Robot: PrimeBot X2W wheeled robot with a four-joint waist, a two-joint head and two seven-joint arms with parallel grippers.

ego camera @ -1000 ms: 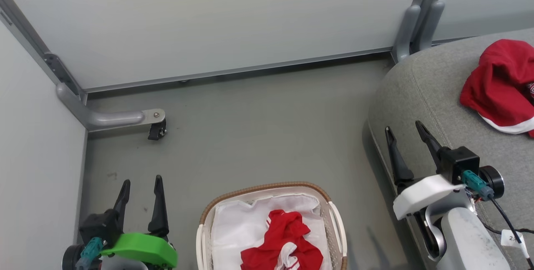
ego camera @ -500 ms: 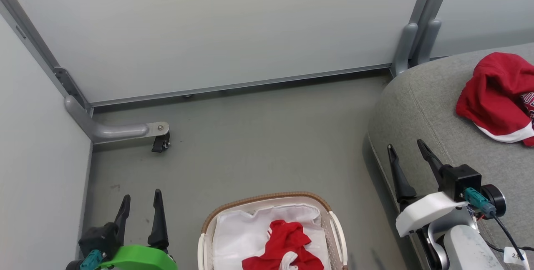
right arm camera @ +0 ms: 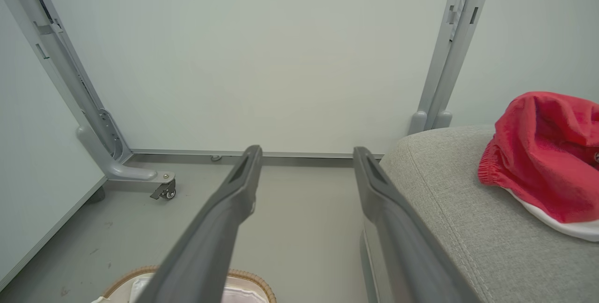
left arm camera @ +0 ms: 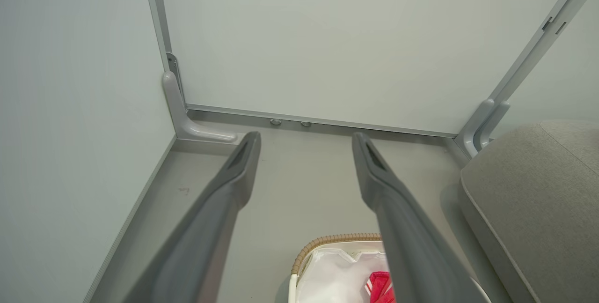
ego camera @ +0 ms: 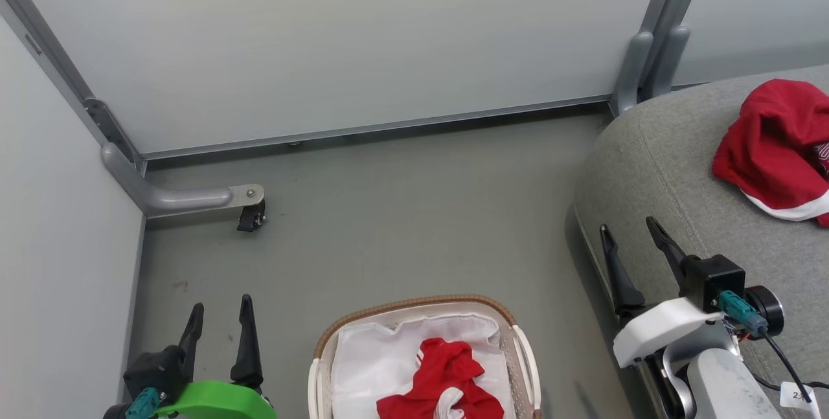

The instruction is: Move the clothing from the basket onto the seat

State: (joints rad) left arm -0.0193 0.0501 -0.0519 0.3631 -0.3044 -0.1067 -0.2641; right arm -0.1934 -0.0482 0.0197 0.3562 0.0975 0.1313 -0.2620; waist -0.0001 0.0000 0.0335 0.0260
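The basket (ego camera: 337, 330), white with a brown woven rim, sits on the floor at the bottom centre of the head view, with red clothing (ego camera: 447, 380) crumpled on its white liner. Another red garment (ego camera: 771, 147) with white trim lies on the grey seat (ego camera: 673, 166) at the right. My left gripper (ego camera: 220, 305) is open, left of the basket, holding nothing. My right gripper (ego camera: 629, 225) is open too, over the seat's left edge. The left wrist view shows the basket rim (left arm camera: 327, 242) and clothing (left arm camera: 381, 284) low between the fingers; the right wrist view shows the garment (right arm camera: 543, 153) on the seat (right arm camera: 468, 218).
Pale partition walls enclose the corner. A grey metal foot with a small caster (ego camera: 251, 215) juts onto the floor at the left, and a grey post (ego camera: 641, 63) stands behind the seat. Grey floor lies between the basket and the back wall.
The head view has shifted, so the whole scene sits lower than a second ago. Both grippers stay open and hold their places beside the basket and seat.
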